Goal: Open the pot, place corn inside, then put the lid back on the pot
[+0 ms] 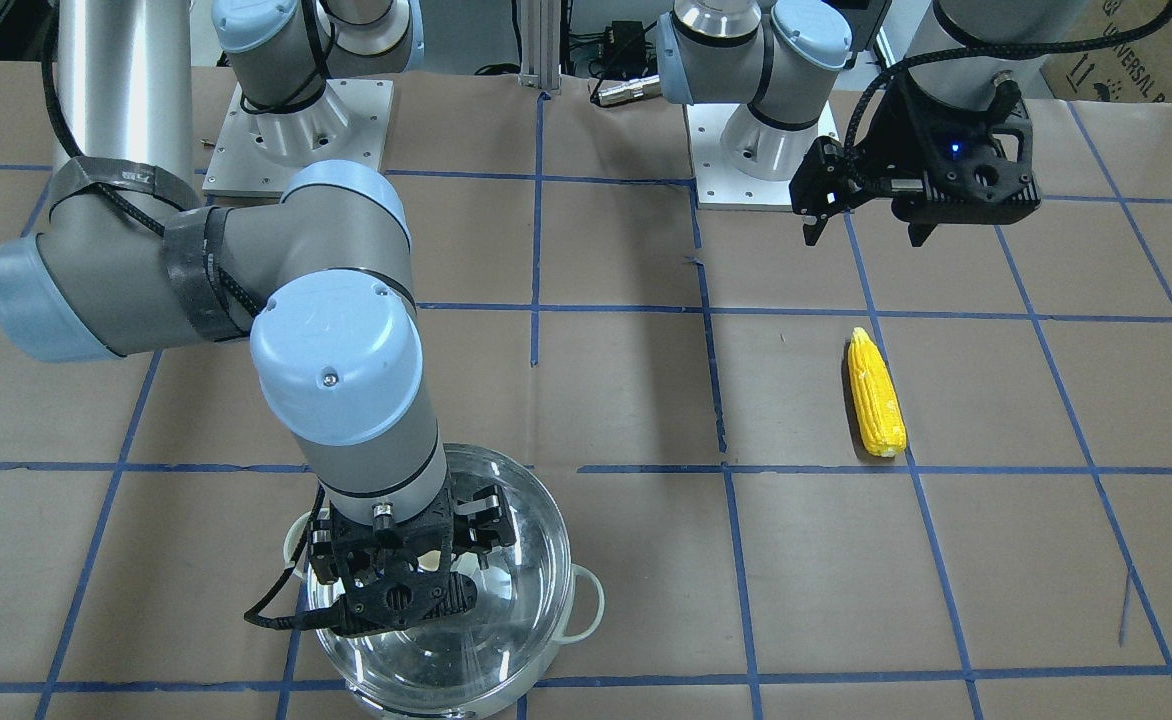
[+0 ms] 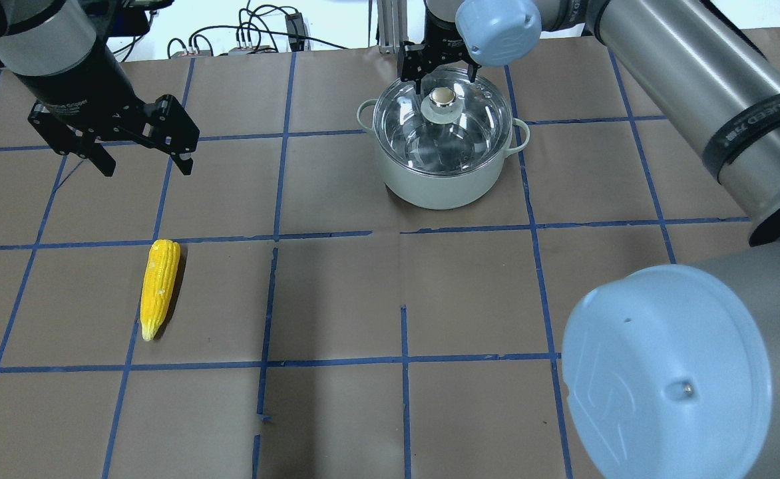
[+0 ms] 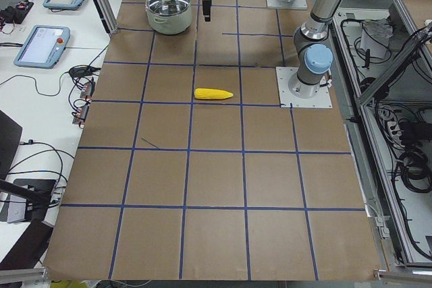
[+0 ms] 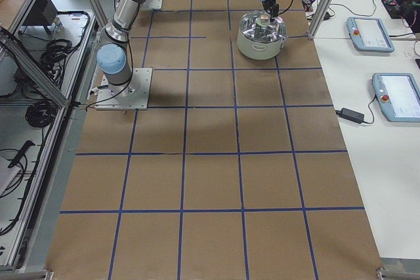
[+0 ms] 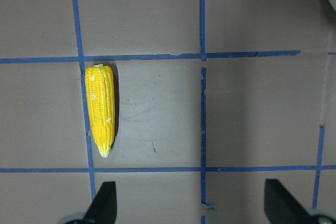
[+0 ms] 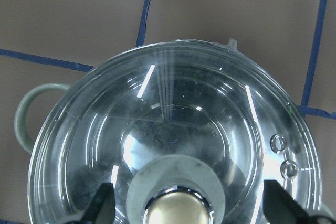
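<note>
On the big brown tabletop, w/ its blue tape lines, no step of the job is done yet.

The pot sits far out from the robot, a bit to its right side. It is shut: the lid lies flat on top of it. The lid is clear glass, so you can look down into the shiny inside, & nothing yellow is in there.

The corn lies on its side on the tabletop, well apart from the pot, over on the robot's left side. Its thin end points back toward the robot.

The left pincer hangs in the air near the corn, up off the tabletop. It is spread wide, touches nothing & has nothing in it.

The right pincer is right over the lid. Its two fingers stand apart, one on each side of the knob. The wrist view shows a gap btw. each finger & the knob, so it isn't gripping.

What's left, as I judge it: pretty much all of it.
- 1st: squeeze the knob & lift the lid off.
- 2nd: pick up the corn & put it in the pot.
- 3rd: set the lid back on.

It looks like step 1 is only abt to start.
</note>
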Controlling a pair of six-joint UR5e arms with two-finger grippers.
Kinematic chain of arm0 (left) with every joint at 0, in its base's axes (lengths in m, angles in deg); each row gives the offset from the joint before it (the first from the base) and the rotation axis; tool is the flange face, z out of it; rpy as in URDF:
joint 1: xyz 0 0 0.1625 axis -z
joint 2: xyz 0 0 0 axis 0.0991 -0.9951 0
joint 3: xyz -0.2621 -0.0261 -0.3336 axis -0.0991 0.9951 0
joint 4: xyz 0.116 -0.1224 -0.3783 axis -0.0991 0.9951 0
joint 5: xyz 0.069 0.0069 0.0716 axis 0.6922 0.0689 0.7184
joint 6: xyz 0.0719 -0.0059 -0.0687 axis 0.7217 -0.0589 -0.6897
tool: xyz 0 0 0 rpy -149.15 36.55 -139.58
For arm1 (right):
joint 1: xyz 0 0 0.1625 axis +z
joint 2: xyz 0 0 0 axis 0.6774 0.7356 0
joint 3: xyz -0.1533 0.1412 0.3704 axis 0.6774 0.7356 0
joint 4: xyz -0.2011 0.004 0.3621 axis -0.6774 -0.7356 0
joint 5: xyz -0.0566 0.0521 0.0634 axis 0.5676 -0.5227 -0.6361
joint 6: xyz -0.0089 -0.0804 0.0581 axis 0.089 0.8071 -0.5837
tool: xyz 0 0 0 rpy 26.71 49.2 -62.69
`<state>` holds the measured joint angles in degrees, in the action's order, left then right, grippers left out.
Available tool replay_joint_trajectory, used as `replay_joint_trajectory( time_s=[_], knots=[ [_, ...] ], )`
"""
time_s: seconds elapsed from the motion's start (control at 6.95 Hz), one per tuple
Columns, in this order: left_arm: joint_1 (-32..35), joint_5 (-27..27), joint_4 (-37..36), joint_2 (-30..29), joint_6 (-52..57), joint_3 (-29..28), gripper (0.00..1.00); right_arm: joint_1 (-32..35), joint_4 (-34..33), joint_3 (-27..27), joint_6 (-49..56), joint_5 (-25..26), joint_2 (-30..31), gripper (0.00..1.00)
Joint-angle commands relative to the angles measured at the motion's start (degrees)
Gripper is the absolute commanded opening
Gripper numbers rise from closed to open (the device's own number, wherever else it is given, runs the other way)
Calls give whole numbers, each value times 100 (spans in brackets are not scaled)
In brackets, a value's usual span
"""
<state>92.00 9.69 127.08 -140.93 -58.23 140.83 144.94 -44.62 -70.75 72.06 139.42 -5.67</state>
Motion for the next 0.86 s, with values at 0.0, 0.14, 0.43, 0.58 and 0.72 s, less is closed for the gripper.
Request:
replay_joint_trajectory(
  time_s=[0.0, 0.14, 0.43, 0.58, 0.72],
  knots=[
    [-9, -2, 7, -16, 3, 1, 100, 9, -25, -253, 2, 9, 48, 97],
    [-26, -2, 25, -16, 3, 1, 100, 44, -77, -333, 2, 9, 75, 97],
    [-53, -20, 51, -25, 3, -8, 100, 62, -86, -343, 2, 9, 66, 93],
    [-53, -20, 51, -25, 3, -8, 100, 62, -78, -308, -7, 9, 58, 76],
    [-44, -11, 42, -25, 3, -8, 100, 62, -77, -264, 1, 18, 49, 41]
  ],
)
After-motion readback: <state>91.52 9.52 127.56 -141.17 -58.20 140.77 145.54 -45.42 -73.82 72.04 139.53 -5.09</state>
